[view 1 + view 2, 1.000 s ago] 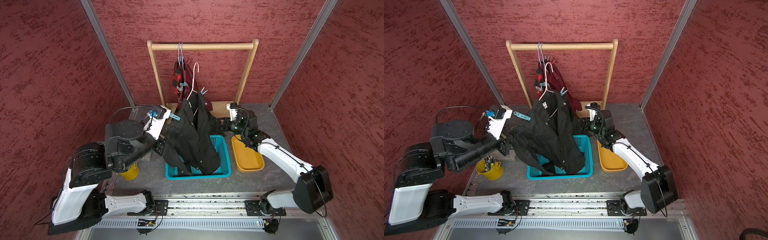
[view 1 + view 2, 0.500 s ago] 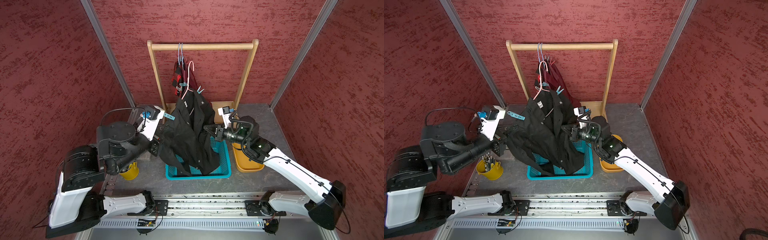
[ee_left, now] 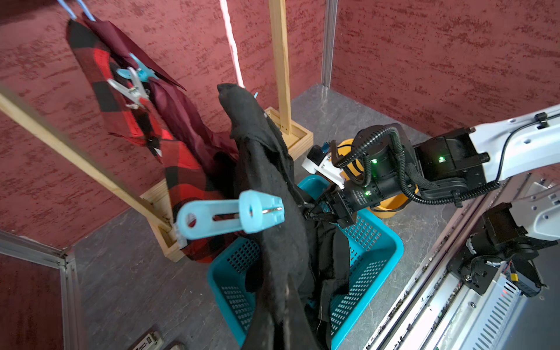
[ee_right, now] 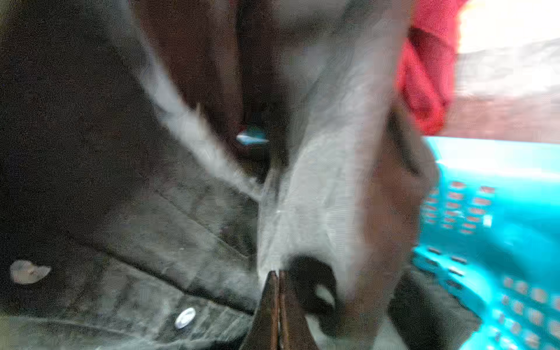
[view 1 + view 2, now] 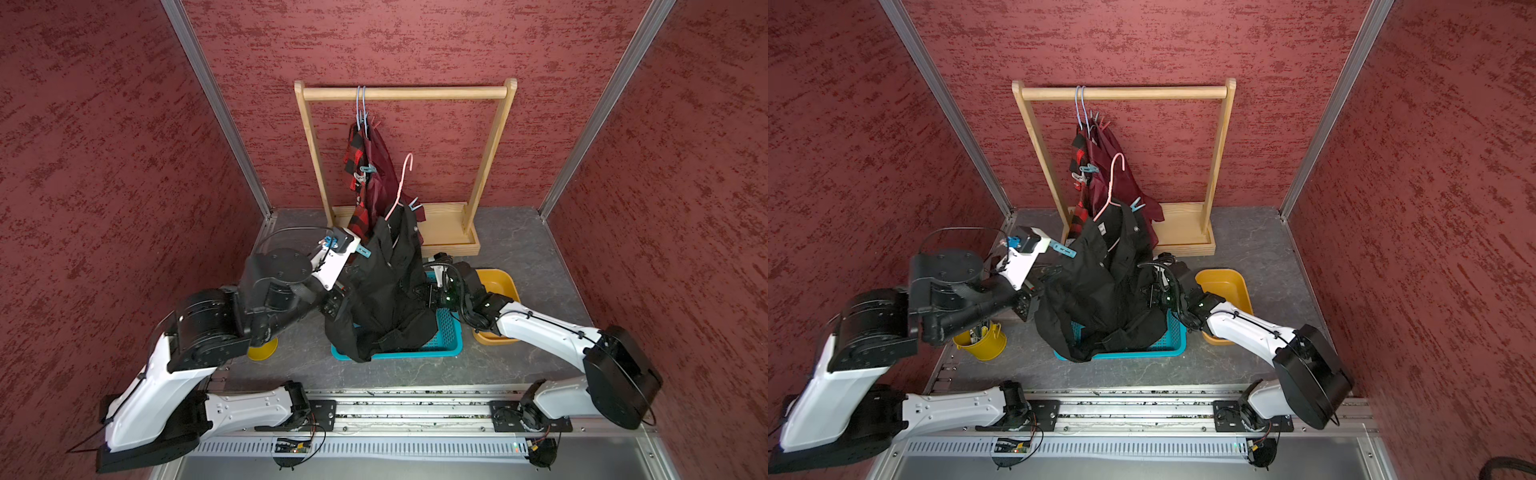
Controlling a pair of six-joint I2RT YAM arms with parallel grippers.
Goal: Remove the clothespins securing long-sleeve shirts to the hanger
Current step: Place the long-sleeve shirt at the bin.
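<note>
Presently, both arms are at the plain black buttoned long-sleeve shirt (image 5: pixel 386 291). It stands draped over the teal perforated plastic basket (image 5: pixel 451 334) near the front edge of the grey worktop (image 5: pixel 532 249). The hook of its pink wire hanger (image 5: pixel 401 183) hangs free of the rail.

Left gripper (image 5: pixel 1032 303): jaws together at the shirt's edge. The tips are hidden, but in the left wrist view black cloth runs straight down to where they sit.

Right gripper (image 3: pixel 313 212): jaws clamped on a fold of the same shirt above the basket. Its own wrist view, otherwise blurred, shows the fingertips (image 4: pixel 271 297) pressed together with cloth rising from them.

Clothespins: one teal plastic clothespin (image 3: pixel 230 213) bites the shirt's edge. It is large in the left wrist view and small in both top views (image 5: pixel 364 251). A second teal clothespin (image 5: pixel 414 203) sits at the shoulder beside the hanger's neck and is clear only from above.

At the back edge, the pale wooden rack (image 5: pixel 405 93) carries the red-and-black plaid shirt (image 5: pixel 353 153) and the shiny maroon satin shirt (image 5: pixel 382 170) on blue wire hangers (image 5: pixel 361 108). A third teal clothespin (image 3: pixel 138 72) and a white clothespin (image 3: pixel 125 89) there are sharp in the left wrist view and mere specks from above.

An orange-yellow plastic tray (image 5: pixel 500 282) sits just right of the basket. A yellow metal bucket (image 5: pixel 984 343) stands toward the left edge, largely covered by the left arm in a top view (image 5: pixel 262 353).
</note>
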